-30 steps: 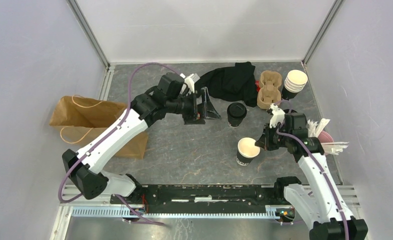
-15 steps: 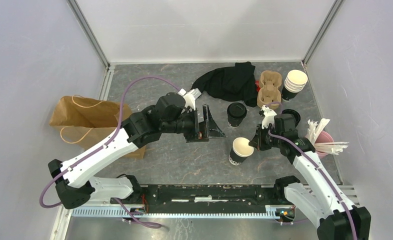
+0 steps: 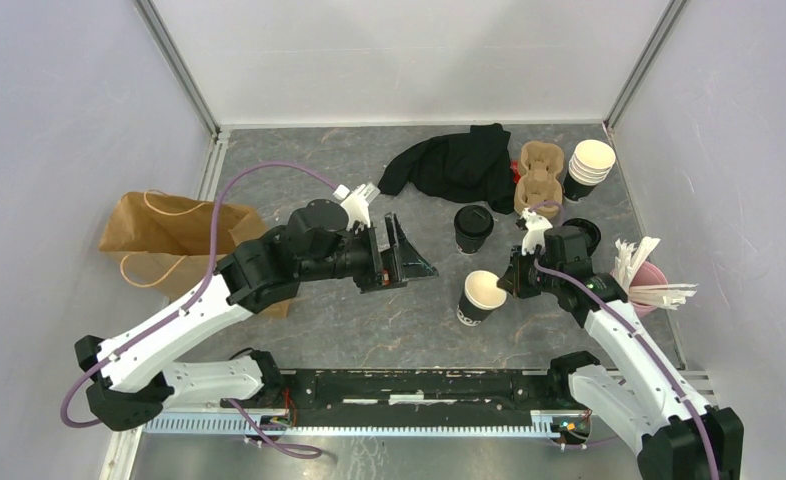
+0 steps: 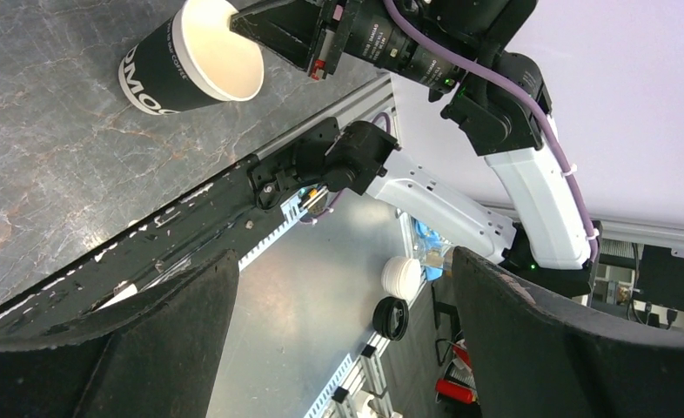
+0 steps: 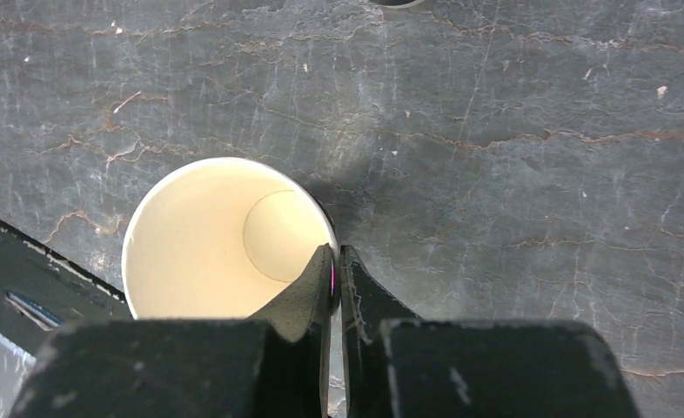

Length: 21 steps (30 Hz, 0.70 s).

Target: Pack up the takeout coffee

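nothing packed yet: we see one capped cup [image 3: 473,227] standing on the veined grey surface [image 3: 389,325]. just beside it, the right end effector [image 5: 336,257] pinches, narrow, the thin rim of an open cup [image 3: 479,299], matte black paper outside, smooth cream inside, lid missing. the left end effector [image 3: 401,262] gapes wide, empty. the moulded pulp carrier [image 3: 535,178] and the creased brown paper bag [image 3: 184,240] sit unfilled, as far as we can judge.

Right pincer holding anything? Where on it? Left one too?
Right pincer pinches the lidless cup by its rim, one finger inside the wall and one outside. Left pincer is open and holds nothing.
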Available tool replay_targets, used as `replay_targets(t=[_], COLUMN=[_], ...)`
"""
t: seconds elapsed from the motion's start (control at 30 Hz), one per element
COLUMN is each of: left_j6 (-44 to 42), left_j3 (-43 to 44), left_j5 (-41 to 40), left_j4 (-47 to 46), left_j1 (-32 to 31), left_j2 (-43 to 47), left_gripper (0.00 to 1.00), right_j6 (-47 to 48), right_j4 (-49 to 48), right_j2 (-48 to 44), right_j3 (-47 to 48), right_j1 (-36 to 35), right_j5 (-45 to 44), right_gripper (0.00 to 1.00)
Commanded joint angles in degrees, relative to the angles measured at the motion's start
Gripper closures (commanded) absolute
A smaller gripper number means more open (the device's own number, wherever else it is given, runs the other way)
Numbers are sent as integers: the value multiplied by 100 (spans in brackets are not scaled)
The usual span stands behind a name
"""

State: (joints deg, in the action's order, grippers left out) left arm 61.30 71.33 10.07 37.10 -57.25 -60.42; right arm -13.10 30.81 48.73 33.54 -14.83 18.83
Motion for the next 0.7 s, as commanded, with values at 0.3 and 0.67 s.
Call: replay_targets(t=[0.3, 0.67], left_j6=[-146, -674], left_j3=[84, 575], left_j5=[11, 85], left_j4=[-195, 109], left_j1=[-20, -14], left_j2=[-246, -717], left_gripper=[3, 3], right_j6=[-110, -121], right_j4=[-338, -537], right_j2=[421, 671], right_j3=[748, 796], right_j1=[-346, -415], right_j5=[-1281, -1158], right_gripper=[92, 64])
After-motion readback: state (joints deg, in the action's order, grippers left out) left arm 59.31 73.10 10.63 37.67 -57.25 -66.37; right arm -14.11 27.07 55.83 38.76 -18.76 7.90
